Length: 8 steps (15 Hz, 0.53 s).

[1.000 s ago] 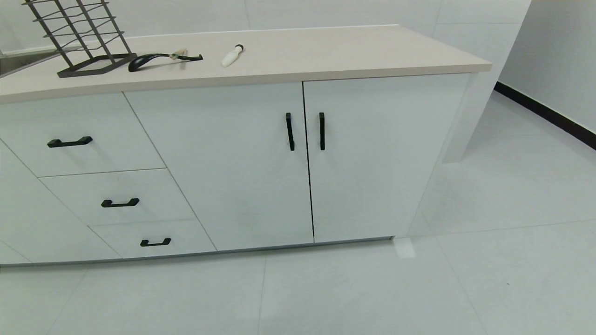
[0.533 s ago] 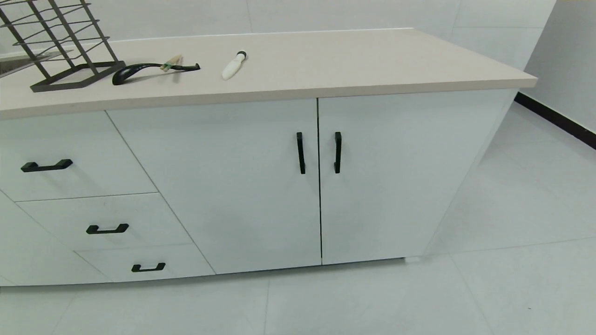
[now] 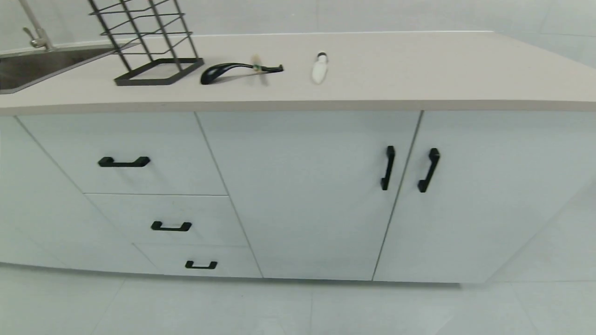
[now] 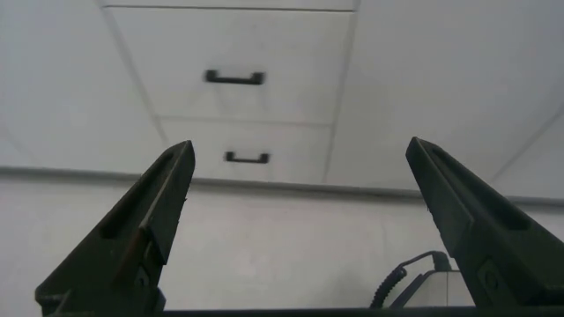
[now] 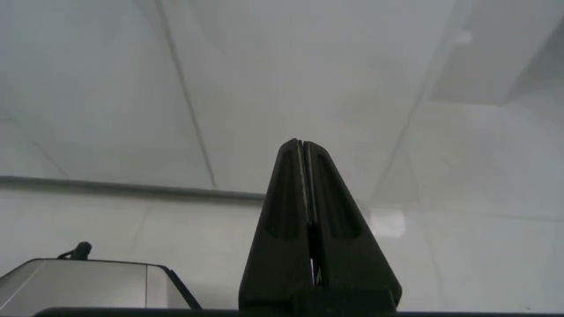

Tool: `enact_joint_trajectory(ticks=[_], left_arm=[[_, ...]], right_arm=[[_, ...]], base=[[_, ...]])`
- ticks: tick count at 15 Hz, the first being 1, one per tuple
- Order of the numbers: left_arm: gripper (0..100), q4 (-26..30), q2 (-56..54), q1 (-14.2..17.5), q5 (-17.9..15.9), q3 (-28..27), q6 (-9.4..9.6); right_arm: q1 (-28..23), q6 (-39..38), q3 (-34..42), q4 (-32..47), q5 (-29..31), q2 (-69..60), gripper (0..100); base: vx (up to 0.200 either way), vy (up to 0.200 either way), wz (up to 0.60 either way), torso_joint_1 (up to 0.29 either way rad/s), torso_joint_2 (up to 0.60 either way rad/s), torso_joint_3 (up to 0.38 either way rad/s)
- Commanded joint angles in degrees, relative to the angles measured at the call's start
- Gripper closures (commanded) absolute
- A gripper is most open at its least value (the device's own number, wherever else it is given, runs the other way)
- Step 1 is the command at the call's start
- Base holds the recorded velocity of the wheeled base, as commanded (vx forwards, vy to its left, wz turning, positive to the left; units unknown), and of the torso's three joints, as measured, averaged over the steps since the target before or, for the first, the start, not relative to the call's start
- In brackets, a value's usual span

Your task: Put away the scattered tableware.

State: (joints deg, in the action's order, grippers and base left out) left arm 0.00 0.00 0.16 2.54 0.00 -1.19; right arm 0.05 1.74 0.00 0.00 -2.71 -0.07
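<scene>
Firstly, the tableware. A black ladle (image 3: 219, 72) lay on the bench (image 3: 442, 79), its bowl just beside the base of the wire rack (image 3: 149, 51) and its handle pointing away from the rack. A small tan item (image 3: 257, 70) lay at the ladle's handle, too blurred to name, and whether it touched the handle could not be told. A white utensil (image 3: 319, 70) with a dark tip lay apart from the ladle, on the side away from the rack, with the tip toward the wall.

Fixtures on the bench were the upright rack of dark wire and, beyond it, a sink (image 3: 28, 70) with a tap (image 3: 36, 35) at its far rim.

Below the bench were three drawers stacked under the rack's end, each with a black handle: top (image 3: 123, 162), middle (image 3: 171, 226) and bottom (image 3: 200, 265). Beside them were two cabinet doors with upright black handles (image 3: 388, 167) close together.

The left pincer (image 4: 300, 150) had its fingers spread wide with nothing between them. It was aimed at the two lower drawer handles (image 4: 234, 77) and the floor (image 4: 264, 246) under them. All the tableware lay up on the bench top, well apart from this pincer.

The right pincer (image 5: 301, 145) had its fingers pressed together and held nothing. It was aimed at pale panels or tiles, and which of these could not be told.
</scene>
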Motion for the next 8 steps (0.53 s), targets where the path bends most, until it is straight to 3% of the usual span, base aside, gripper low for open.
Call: enact_joint_trajectory(ticks=[1, 2, 5, 8], left_arm=[[0, 0.0, 0.0, 0.0, 0.0, 0.0, -0.04], [0, 0.0, 0.0, 0.0, 0.0, 0.0, -0.04], [0, 0.0, 0.0, -0.1, 0.0, 0.0, -0.12], [0, 0.0, 0.0, 0.0, 0.0, 0.0, 0.23]], right_arm=[[0.0, 0.0, 0.0, 0.0, 0.0, 0.1, 100], [0.0, 0.0, 0.0, 0.0, 0.0, 0.1, 100], [0.0, -0.1, 0.0, 0.0, -0.1, 0.1, 100], [0.0, -0.2, 0.0, 0.0, 0.0, 0.1, 100]], base=[[0.000, 0.000, 0.60, 0.007, 0.01, -0.002], [0.000, 0.000, 0.60, -0.002, 0.01, 0.007], [0.000, 0.000, 0.00, 0.000, 0.00, 0.000], [0.000, 0.200, 0.00, 0.002, 0.00, 0.002]])
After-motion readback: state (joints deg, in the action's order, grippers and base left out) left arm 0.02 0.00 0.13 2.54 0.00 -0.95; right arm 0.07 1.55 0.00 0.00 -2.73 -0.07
